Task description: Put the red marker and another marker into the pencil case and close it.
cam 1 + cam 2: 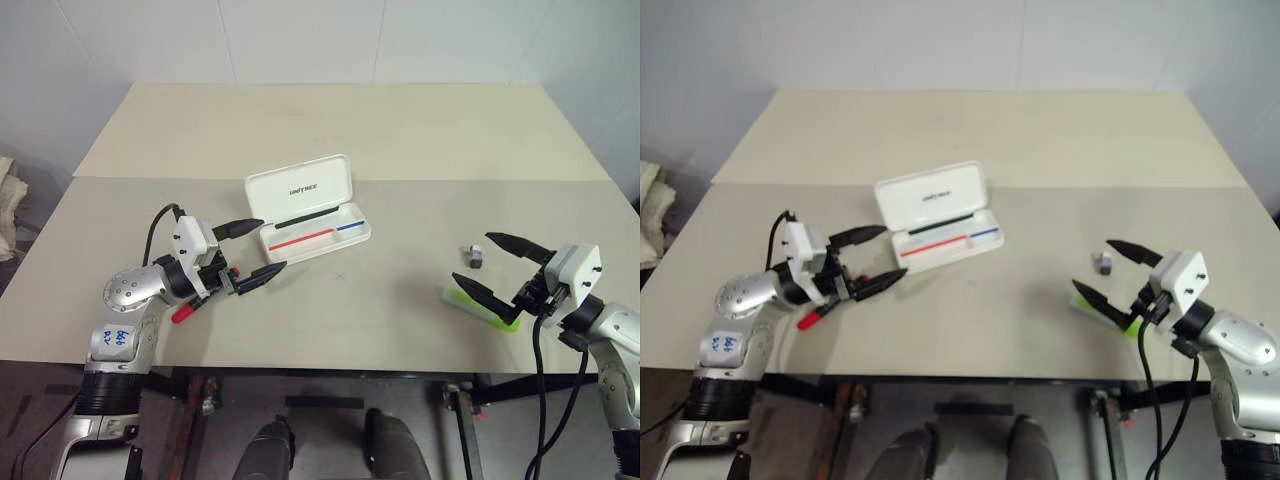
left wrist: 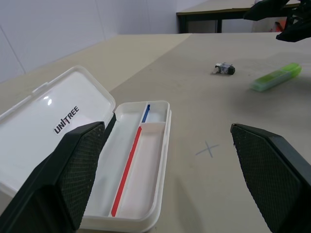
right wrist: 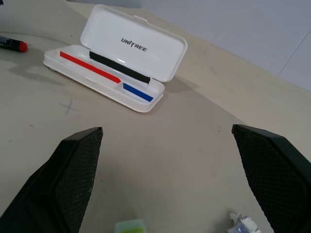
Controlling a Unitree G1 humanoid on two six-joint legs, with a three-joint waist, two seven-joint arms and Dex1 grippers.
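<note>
red marker [image 1: 184, 313]: under my wide-open left gripper [image 1: 256, 251], light, stiff, take mid-barrel | green marker [image 1: 483, 308]: beneath my open, empty right gripper [image 1: 487, 263], may roll | pencil case [image 1: 298, 187]: lid up

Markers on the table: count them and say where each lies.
2. The red marker lies under the left gripper; the green marker lies under the right gripper. None in the pencil case.

- The case [image 1: 310, 210] lies open at the frame's centre on the table [image 1: 400, 130], lid raised behind its tray.
- My left claw [image 1: 252, 248] hangs spread at lower left, just left of the case.
- The red marker [image 1: 200, 300] lies below that claw.
- My right claw [image 1: 490, 263] sits spread at lower right.
- The other marker [image 1: 485, 308] lies under it; a small block [image 1: 477, 256] lies between its fingers.
</note>
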